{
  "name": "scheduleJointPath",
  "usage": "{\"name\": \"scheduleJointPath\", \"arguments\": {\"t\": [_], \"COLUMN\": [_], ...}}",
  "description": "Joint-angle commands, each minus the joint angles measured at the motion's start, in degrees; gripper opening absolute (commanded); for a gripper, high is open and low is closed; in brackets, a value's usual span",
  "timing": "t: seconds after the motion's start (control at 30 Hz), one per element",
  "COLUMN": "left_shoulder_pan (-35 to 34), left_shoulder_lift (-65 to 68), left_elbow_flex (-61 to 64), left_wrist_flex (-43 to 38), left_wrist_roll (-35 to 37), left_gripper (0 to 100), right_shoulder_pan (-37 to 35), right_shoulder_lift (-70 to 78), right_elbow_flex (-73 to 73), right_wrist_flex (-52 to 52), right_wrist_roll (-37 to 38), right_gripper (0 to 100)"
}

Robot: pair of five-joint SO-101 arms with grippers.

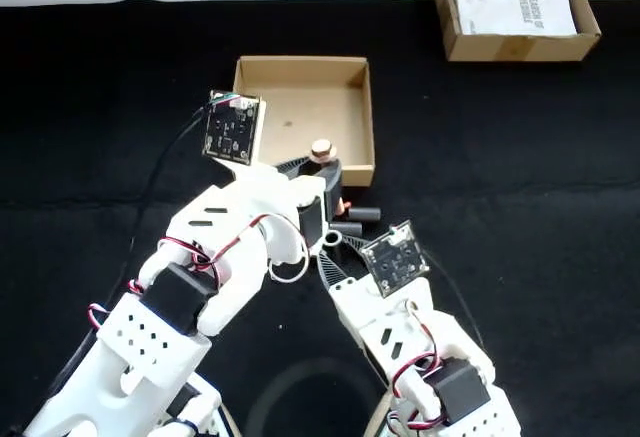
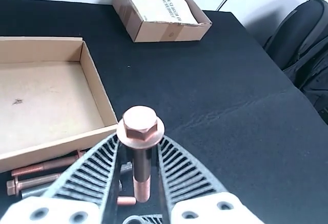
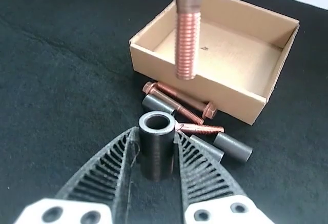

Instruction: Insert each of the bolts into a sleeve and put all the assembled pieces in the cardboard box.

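My left gripper (image 2: 139, 155) is shut on a copper bolt (image 2: 141, 131), held upright with its hex head on top, just in front of the open cardboard box (image 1: 300, 107). In the right wrist view the bolt's threaded end (image 3: 185, 55) hangs above and a little beyond a dark sleeve (image 3: 156, 147). My right gripper (image 3: 156, 155) is shut on that sleeve, holding it upright with its bore facing up. Loose bolts (image 3: 177, 97) and loose sleeves (image 3: 233, 147) lie on the black mat by the box's near wall (image 3: 233, 101). The box floor (image 2: 46, 96) is bare.
A second, smaller cardboard box (image 1: 515, 17) with a printed sheet in it stands at the far right of the table. A dark backpack (image 2: 302, 44) sits beyond the table's edge. Black mat (image 1: 520, 207) stretches out to the right of both arms.
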Motion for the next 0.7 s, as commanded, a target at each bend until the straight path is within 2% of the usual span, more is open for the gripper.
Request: {"name": "scheduleJointPath", "arguments": {"t": [0.0, 0.23, 0.53, 0.67], "left_shoulder_pan": [0.04, 0.13, 4.62, 4.35], "left_shoulder_lift": [0.04, -0.04, -0.04, -0.04], "left_elbow_flex": [-1.19, 0.57, 1.54, 1.27], "left_wrist_flex": [0.26, 0.18, 1.67, 2.20], "left_wrist_roll": [0.00, 0.09, 3.16, 2.99], "left_gripper": [1, 1, 1, 1], "right_shoulder_pan": [0.92, 1.80, 1.80, 2.07], "right_shoulder_lift": [-0.40, -0.40, -0.40, -0.40], "right_elbow_flex": [-0.04, -0.04, -0.40, -0.48], "right_wrist_flex": [-2.68, -3.21, -3.21, -3.21], "right_wrist_roll": [0.44, 0.44, 0.44, 0.44], "right_gripper": [0.8, 0.8, 0.8, 0.8]}}
